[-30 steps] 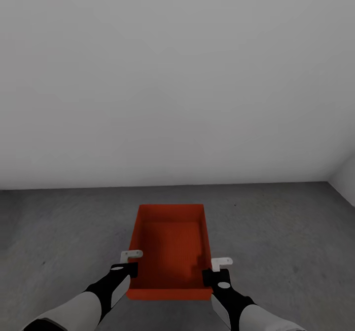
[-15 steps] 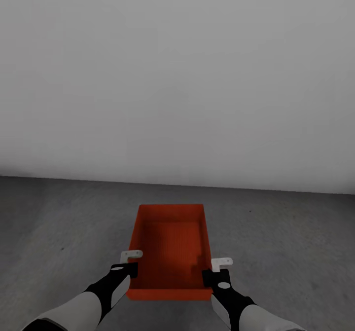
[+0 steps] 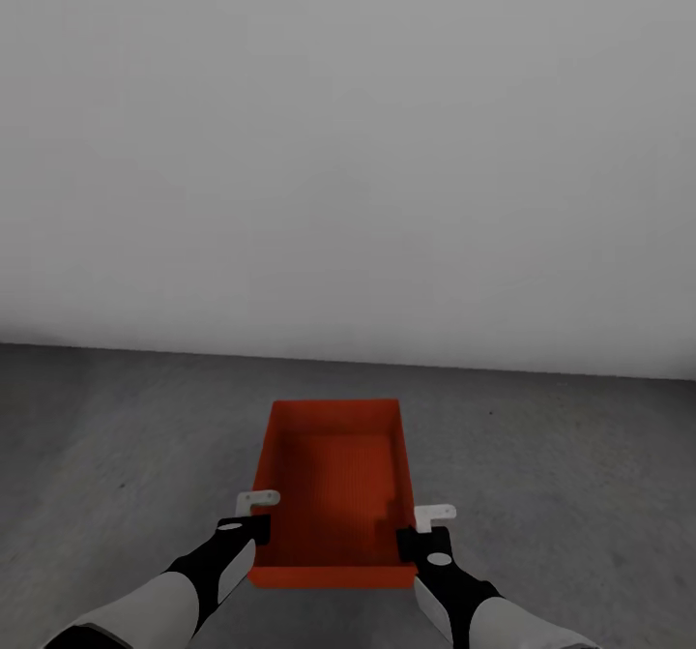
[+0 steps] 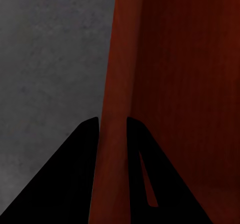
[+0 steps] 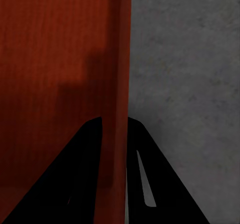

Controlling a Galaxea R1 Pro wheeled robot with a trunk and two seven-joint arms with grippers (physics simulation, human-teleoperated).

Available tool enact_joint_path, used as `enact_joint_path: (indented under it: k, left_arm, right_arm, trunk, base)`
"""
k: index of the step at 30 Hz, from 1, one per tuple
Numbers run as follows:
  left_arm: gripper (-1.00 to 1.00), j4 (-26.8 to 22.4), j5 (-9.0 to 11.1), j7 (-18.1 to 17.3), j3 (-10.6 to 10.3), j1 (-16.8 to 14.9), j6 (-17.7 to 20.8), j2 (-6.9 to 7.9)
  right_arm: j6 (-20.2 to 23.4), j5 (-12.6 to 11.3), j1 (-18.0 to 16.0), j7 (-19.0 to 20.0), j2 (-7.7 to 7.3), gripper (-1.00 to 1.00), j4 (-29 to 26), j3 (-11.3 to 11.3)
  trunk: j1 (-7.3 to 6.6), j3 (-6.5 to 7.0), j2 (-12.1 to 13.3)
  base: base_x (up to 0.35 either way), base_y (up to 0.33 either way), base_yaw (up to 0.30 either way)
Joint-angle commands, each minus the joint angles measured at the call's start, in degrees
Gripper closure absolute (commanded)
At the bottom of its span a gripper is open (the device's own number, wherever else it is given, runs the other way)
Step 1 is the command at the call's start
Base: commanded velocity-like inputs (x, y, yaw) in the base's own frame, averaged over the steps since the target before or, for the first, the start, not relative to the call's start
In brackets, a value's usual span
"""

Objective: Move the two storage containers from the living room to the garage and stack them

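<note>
- One orange-red storage container (image 3: pixel 333 480) is carried out in front of the robot, held by its two long side walls, open side up and nothing inside it.
- The left gripper (image 3: pixel 257 516) is pinched on the container's left wall. In the left wrist view the thin wall (image 4: pixel 114 134) is seen running straight between the two dark fingers (image 4: pixel 65 184), one inside the bin and one outside.
- Same deal on the other side: the right gripper (image 3: pixel 423 527) is clamped on the right wall, with the wall (image 5: pixel 120 134) sandwiched between its fingers (image 5: pixel 75 184).
- The step in hand looks like the carry or set-down in the garage: speckled dark grey floor (image 3: pixel 561 456) is seen under the bin, and a plain pale wall (image 3: pixel 348 146) is faced.
- Whether the bin is resting on the floor or hanging just above it can't be told from these views.
- The second container isn't spotted here, so this one is probably meant as the bottom bin; that's a guess.
- For the next move, the bin would need to be lowered level until its base is flat on the floor, then both grips opened together and the arms drawn back clear of the thin walls.
- Plenty of open concrete is visible on both sides and ahead of the bin. The wall base (image 3: pixel 348 364) is well apart from the bin's far edge.
</note>
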Motion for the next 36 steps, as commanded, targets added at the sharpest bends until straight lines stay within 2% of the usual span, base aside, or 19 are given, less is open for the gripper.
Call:
enact_joint_path:
  k: [1,12,24,36]
  left_arm:
    - [1.0,-0.3,-0.9,0.7,4.6,-0.1,-2.3,0.08]
    - [1.0,-0.3,-0.9,0.7,4.6,-0.1,-2.3,0.08]
    - [1.0,-0.3,-0.9,0.7,4.6,-0.1,-2.3,0.08]
    - [1.0,-0.3,-0.9,0.7,4.6,-0.1,-2.3,0.08]
  right_arm:
    - [-0.2,-0.5,0.0,-0.2,-0.01,1.0,1.7,-0.5]
    - [-0.2,-0.5,0.0,-0.2,-0.01,1.0,1.7,-0.5]
    - [-0.2,-0.5,0.0,-0.2,-0.01,1.0,1.7,-0.5]
    - [-0.2,-0.5,0.0,-0.2,0.0,1.0,1.7,-0.5]
  trunk:
    - [0.22,-0.22,-0.4]
    - [2.64,-2.24,-4.8]
    - [5.27,-5.32,-9.7]
    - [7.91,-7.77,-14.5]
  base:
    - [0.0,0.0,0.0]
    - [0.0,0.0,0.0]
    - [0.0,0.0,0.0]
    - [0.0,0.0,-0.008]
